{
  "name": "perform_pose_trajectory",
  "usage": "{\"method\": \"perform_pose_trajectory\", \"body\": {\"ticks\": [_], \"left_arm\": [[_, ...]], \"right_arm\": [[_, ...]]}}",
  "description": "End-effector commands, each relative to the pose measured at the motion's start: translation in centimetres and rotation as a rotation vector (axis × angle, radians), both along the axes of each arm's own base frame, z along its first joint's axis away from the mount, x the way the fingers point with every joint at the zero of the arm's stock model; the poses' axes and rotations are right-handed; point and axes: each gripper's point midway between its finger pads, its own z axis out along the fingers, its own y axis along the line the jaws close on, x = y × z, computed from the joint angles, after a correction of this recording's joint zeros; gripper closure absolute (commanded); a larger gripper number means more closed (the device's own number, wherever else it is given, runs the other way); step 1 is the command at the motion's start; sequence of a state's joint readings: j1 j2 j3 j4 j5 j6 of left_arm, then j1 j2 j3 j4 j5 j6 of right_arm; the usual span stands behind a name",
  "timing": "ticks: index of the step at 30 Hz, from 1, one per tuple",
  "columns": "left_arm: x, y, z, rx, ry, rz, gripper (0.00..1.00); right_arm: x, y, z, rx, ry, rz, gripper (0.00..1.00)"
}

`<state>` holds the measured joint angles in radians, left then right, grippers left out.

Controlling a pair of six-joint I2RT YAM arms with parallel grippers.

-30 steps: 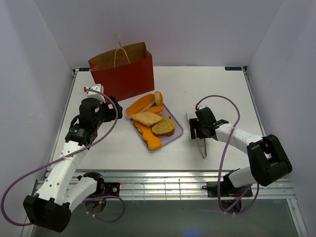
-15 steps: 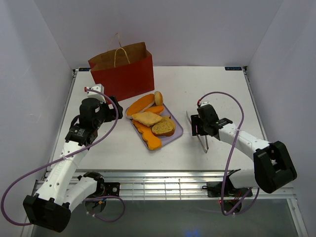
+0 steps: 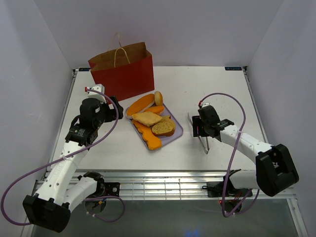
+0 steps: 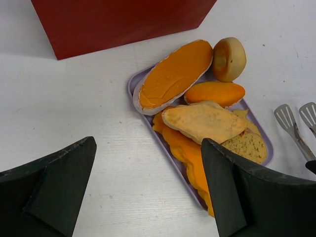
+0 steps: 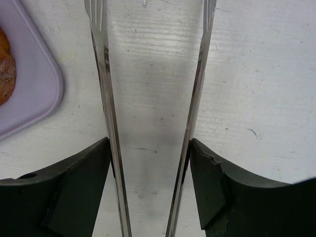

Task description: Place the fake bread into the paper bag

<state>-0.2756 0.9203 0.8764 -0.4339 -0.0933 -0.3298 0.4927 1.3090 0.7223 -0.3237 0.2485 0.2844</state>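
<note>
Change over the last second: my right arm has risen a little and its elbow has swung outward. My right gripper (image 3: 199, 129) is lifting the metal tongs (image 3: 205, 144) off the table (image 3: 222, 94) right of the lavender tray (image 3: 177, 132). Less of the tongs' handle end shows behind the gripper than before.

In the right wrist view my fingers (image 5: 79, 187) sit against the outer sides of both tong arms. The arms are still spread and the tongs are coming up off the table, so this is a light hold with no squeeze yet.

My left gripper (image 3: 114, 109) hasn't moved. It hangs with fingers wide apart and nothing between them, just left of the tray and near the paper bag (image 3: 123, 76).

My read: this is tool pickup, not transfer. No bread has gone in, and I'd guess bringing the tongs to the bread comes next.

The fake bread (image 3: 150, 121) is all still piled on the tray, in front of and right of the bag, which stands upright with its mouth open. From the left wrist:
- a long orange loaf (image 4: 173, 74) at the bag end
- a round bun (image 4: 228, 58) beside it
- a small orange roll (image 4: 215, 92)
- a tan toast slice (image 4: 205, 121) on top
- a brown-crusted slice (image 4: 249, 144) (half hidden by my finger)
- more orange pieces underneath

The pieces overlap, so the top ones look easiest to take first.
</note>
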Motion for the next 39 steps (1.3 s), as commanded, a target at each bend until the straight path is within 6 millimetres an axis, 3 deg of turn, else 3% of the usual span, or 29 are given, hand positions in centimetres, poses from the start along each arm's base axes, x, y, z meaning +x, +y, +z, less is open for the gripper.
{"method": "perform_pose_trajectory", "body": {"ticks": [1,8,16,21,24,29,39], "left_arm": [[-0.2,0.0,0.7,0.002,-0.028,-0.006,0.02],[-0.1,-0.1,0.7,0.002,-0.029,-0.006,0.02],[-0.1,-0.2,0.6,0.001,-0.026,-0.010,0.02],[-0.2,-0.2,0.6,0.002,-0.024,-0.010,0.02],[-0.2,-0.1,0.7,0.001,-0.029,-0.008,0.02],[-0.2,0.0,0.7,0.005,-0.028,-0.003,0.02],[-0.1,0.1,0.4,0.013,-0.022,0.004,0.02]], "right_arm": [[1.3,0.3,3.4,0.026,-0.076,-0.015,0.31],[1.2,0.0,6.0,-0.004,-0.094,0.022,0.32],[0.5,-0.5,6.6,-0.024,-0.084,0.039,0.33],[0.3,0.1,9.3,0.014,-0.120,0.080,0.34],[0.4,1.2,11.9,0.044,-0.154,0.138,0.34],[0.1,3.7,14.5,0.097,-0.177,0.234,0.36],[1.0,8.0,17.0,0.171,-0.231,0.351,0.38]]}}
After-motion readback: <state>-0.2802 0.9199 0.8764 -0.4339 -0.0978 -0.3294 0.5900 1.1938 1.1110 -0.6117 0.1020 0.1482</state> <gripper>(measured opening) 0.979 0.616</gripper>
